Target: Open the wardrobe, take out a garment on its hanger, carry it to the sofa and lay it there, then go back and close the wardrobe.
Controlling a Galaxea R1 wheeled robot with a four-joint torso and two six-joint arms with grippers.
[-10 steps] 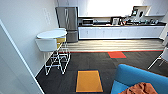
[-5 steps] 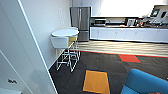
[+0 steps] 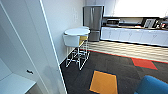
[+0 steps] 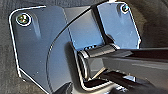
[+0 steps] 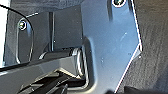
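A tall white wardrobe [image 3: 27,45] rises close on the left of the head view, with a slanted white edge and a small dark mark low on it. A white flat surface [image 3: 13,85] shows at its foot, at the lower left. I cannot tell its door from its side. A corner of the bright blue sofa [image 3: 153,86] lies at the lower right. Both wrist views look past the robot's own dark plate to dark carpet [image 4: 5,82] [image 5: 152,50].
A round white high table [image 3: 77,31] with white and yellow stools [image 3: 75,41] stands against the wall ahead. Behind it are a steel fridge [image 3: 93,20] and a long white kitchen counter [image 3: 135,35]. The dark carpet carries an orange tile [image 3: 104,82] and a red tile [image 3: 144,63].
The whole head picture has shifted right, so the camera has turned left. The white wardrobe takes up more of the left, and less of the sofa shows.
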